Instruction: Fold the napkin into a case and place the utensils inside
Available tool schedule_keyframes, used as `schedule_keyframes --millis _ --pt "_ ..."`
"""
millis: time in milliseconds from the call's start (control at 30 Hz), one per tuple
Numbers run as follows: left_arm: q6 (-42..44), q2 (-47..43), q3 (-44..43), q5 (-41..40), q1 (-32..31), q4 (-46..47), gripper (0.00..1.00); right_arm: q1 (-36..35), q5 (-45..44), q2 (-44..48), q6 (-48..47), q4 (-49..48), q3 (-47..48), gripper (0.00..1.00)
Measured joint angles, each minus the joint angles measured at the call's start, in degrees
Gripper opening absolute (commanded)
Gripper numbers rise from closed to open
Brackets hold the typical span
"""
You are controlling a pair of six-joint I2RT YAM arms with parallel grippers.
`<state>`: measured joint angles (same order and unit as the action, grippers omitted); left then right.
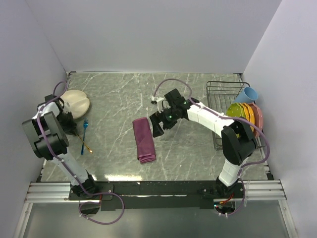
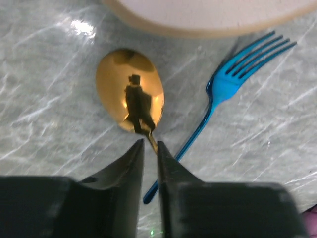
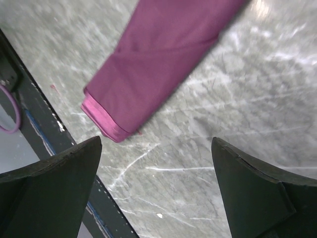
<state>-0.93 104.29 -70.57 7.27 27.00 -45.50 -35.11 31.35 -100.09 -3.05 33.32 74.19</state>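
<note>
Grey marbled stone makes up the surface (image 1: 114,94), closed in by plain white walls. Near its middle lies the maroon-purple cloth folded into a long narrow flat case (image 1: 143,140), its length running from the far side toward the near edge. The layered folds show at its near end.

By the left edge, a shiny gold-orange spoon (image 2: 130,91) and a bright blue fork (image 2: 233,74) lie flat side by side, their handles crossing. Both lie just on the near side of a cream divided plate (image 1: 77,101) by the far left corner.

The left fingers (image 2: 138,156) stand narrow, low on either side of the spoon's neck, which touches one of them. I cannot tell whether it is clamped.

The right fingers (image 3: 74,168) are spread wide above bare stone, just beside the case's far half and holding nothing.

A black wire dish rack (image 1: 218,89) with coloured bowls and a blue cup (image 1: 247,94) sits along the right edge.
</note>
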Motion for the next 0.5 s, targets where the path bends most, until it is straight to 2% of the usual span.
schedule_keyframes --millis 233,500 --pt "-2.91 0.66 1.14 1.99 -0.15 1.86 0.01 1.53 2.43 0.0 0.31 2.32 5.68 1.0" --pt "-2.97 -2.25 2.84 5.99 -0.22 1.4 0.01 3.19 3.72 0.24 0.44 5.99 10.64 1.0"
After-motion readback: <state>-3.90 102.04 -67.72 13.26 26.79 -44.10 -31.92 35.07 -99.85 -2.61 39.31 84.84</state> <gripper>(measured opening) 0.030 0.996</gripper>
